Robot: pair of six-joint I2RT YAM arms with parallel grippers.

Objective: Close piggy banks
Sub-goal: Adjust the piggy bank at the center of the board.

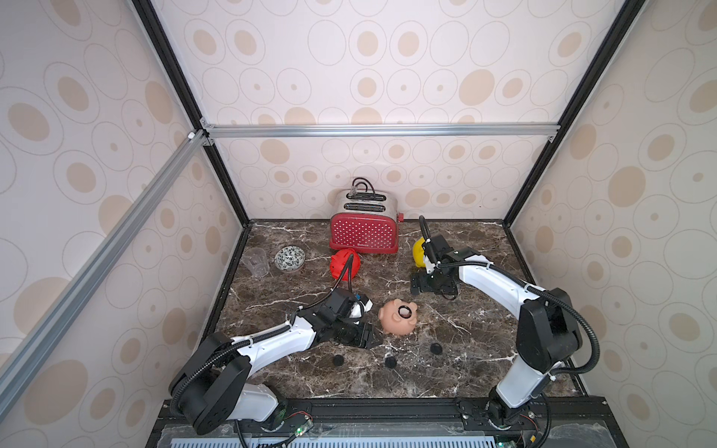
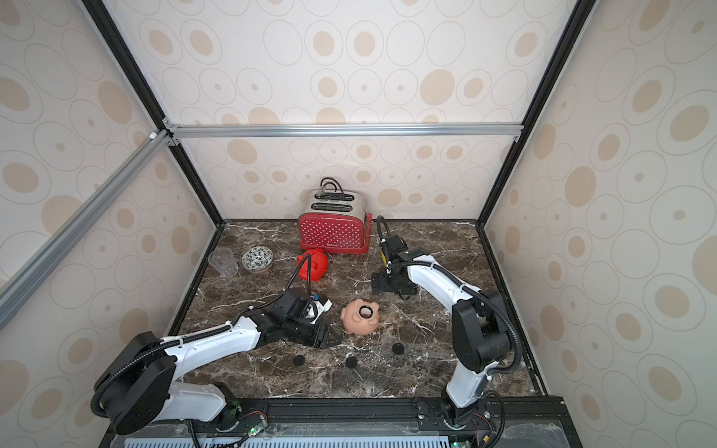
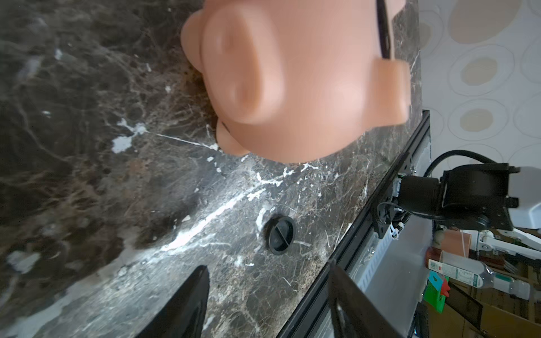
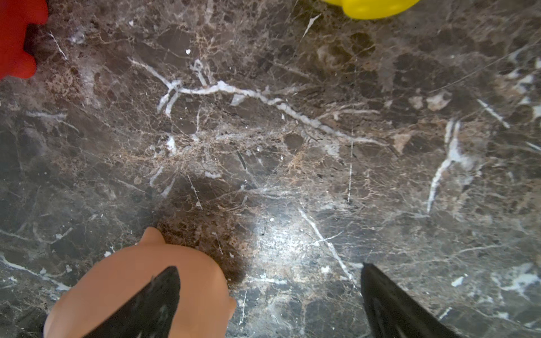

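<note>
The peach-pink piggy bank (image 1: pixel 397 316) lies belly up in mid-table, its round hole uncovered; it also shows in the upper middle of the left wrist view (image 3: pixel 292 79). The red piggy bank (image 1: pixel 345 263) lies in front of the toaster. The yellow piggy bank (image 1: pixel 418 252) is half hidden behind my right arm. Three black round plugs (image 1: pixel 338 360) (image 1: pixel 390 362) (image 1: pixel 436 348) lie near the front edge; one plug (image 3: pixel 281 234) shows ahead of my left fingers. My left gripper (image 1: pixel 374 338) (image 3: pixel 268 295) is open and empty, just left of the peach pig. My right gripper (image 1: pixel 413 285) (image 4: pixel 269 292) hangs open and empty between the yellow and peach pigs.
A red polka-dot toaster (image 1: pixel 364 229) stands at the back wall. A patterned bowl (image 1: pixel 289 258) and a clear cup (image 1: pixel 256 262) sit at the back left. Enclosure walls bound the marble table (image 1: pixel 485 329) on three sides, and a black rail runs along the front.
</note>
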